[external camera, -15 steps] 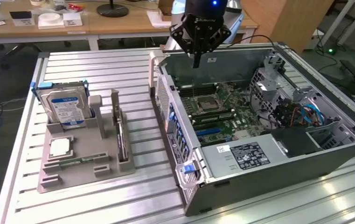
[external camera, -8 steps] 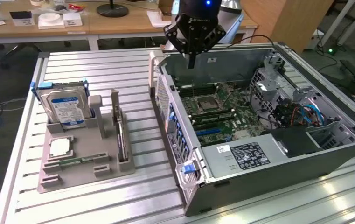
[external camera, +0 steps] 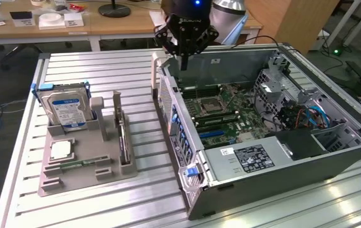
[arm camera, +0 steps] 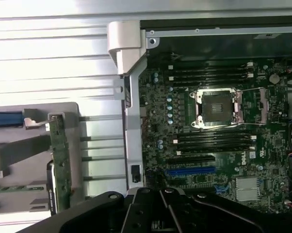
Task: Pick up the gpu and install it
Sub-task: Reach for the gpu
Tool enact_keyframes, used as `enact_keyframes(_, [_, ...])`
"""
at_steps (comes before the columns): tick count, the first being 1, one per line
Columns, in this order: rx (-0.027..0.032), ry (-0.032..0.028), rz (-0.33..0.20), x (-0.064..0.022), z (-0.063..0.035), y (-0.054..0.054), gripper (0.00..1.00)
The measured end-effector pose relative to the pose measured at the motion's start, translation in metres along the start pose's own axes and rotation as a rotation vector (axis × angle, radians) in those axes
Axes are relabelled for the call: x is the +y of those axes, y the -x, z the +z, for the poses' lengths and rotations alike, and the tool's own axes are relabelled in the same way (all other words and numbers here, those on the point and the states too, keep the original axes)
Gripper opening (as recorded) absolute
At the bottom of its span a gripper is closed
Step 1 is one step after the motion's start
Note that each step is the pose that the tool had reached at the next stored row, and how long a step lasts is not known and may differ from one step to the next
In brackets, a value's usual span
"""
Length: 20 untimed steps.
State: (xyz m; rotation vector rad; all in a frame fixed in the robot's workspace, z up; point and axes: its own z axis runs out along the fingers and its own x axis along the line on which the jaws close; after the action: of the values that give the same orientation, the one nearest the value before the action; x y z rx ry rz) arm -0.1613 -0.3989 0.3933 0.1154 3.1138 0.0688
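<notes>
In the exterior view, my hand [external camera: 183, 61] hangs over the back corner of the open computer case [external camera: 282, 183]. It sits just above the case wall nearest the tray. Its fingers are pressed together into a single point, and nothing is between them. The case lies on its side on the slotted metal table [external camera: 104, 71], with the motherboard [external camera: 225, 114] facing up. The gpu [external camera: 123, 137] is well apart from the hand. It stands on its long edge in a slot of the grey tray [external camera: 85, 175], on the exterior view's left of the case. In the same tray, a hard drive [external camera: 66, 111] with a blue-white label stands upright at the far end. A small square chip [external camera: 61, 149] lies flat nearer the front.

In the wrist view, I look straight down past the black body of the hand [arm camera: 161, 196], whose fingers meet with nothing held. Beneath it lies the motherboard [arm camera: 204, 145], with its bare processor socket [arm camera: 216, 108] and a blue slot [arm camera: 192, 171] close to the fingers. The pale case wall [arm camera: 131, 97] separates the board from the table [arm camera: 49, 58]. Beyond that wall sits the tray [arm camera: 15, 150]. The gpu [arm camera: 60, 155] stands in it edge-up, its green board facing the case, and it is untouched.
</notes>
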Motion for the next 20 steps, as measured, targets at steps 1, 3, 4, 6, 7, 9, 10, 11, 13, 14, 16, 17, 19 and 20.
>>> enact_keyframes(1, [0.0, 0.0001, 0.0, -0.0003, -0.0001, -0.004, 0.1])
enact_keyframes(3, [0.0, 0.0, 0.0, -0.0009, -0.0003, -0.012, 0.1])
enact_keyframes(4, [-0.0001, 0.0001, 0.0, -0.0012, -0.0004, -0.016, 0.1])
enact_keyframes(6, [0.0, 0.0, 0.0, -0.0018, -0.0006, -0.025, 0.1])
enact_keyframes(7, [0.0, 0.0, 0.0, -0.0021, -0.0008, -0.029, 0.1])
enact_keyframes(9, [0.0, 0.0, 0.0, -0.0028, -0.001, -0.038, 0.1])
enact_keyframes(10, [0.0001, -0.0001, 0.0, -0.0031, -0.0012, -0.042, 0.1])
enact_keyframes(11, [0.0, 0.0001, -0.001, -0.0034, -0.0012, -0.046, 0.1])
enact_keyframes(13, [0.0003, 0.0002, -0.008, -0.004, -0.0013, -0.05, 0.1])
enact_keyframes(14, [0.0005, 0.0003, -0.011, -0.0043, -0.0014, -0.051, 0.1])
enact_keyframes(16, [0.0009, 0.0005, -0.019, -0.0049, -0.0015, -0.055, 0.1])
enact_keyframes(17, [0.001, 0.0006, -0.023, -0.0052, -0.0015, -0.056, 0.1])
enact_keyframes(19, [0.0013, 0.0006, -0.028, -0.0066, -0.0017, -0.061, 0.1])
enact_keyframes(20, [0.0013, 0.0007, -0.029, -0.0077, -0.0018, -0.063, 0.1])
